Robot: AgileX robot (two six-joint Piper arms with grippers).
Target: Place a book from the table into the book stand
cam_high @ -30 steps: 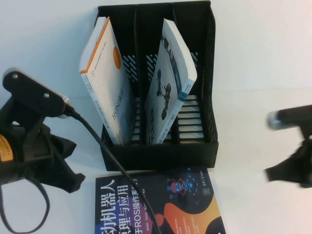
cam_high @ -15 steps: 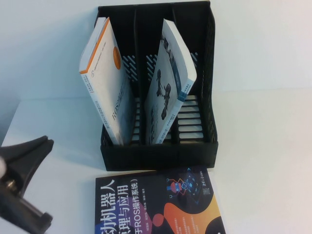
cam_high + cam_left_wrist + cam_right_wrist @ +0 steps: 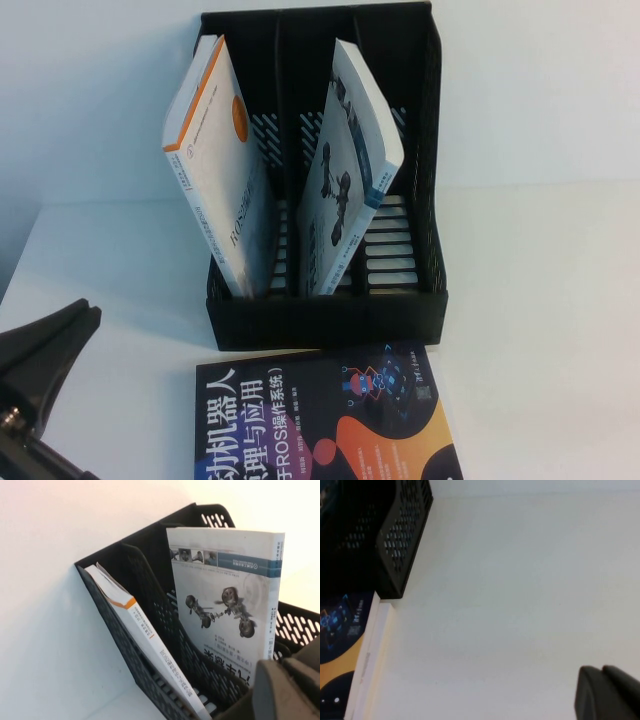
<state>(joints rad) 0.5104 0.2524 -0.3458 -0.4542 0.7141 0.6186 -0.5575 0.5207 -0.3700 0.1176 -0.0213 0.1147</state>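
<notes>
From the high camera I see the book stand [image 3: 325, 180] upright on the table [image 3: 540, 300], its 3 compartments open toward me. The book [image 3: 350, 170] with the grey car-part pictures stands in the middle compartment, tilted so its top leans toward the right divider. The thick white book with the orange band [image 3: 215, 160] stands in the left compartment, also tilted, and the right compartment holds nothing I can make out. The dark book with orange and purple art [image 3: 325, 415] lies flat on the table just in front of the stand, near its front wall. My left tool [image 3: 35, 400] sits at the lower left corner of the high view, well apart from the stand; it is pressed together. My right tool [image 3: 607, 692] shows only in its own wrist camera as a dark tip over bare table, pressed together and pinching nothing, with the stand's side wall and the dark book's corner off to one side.
</notes>
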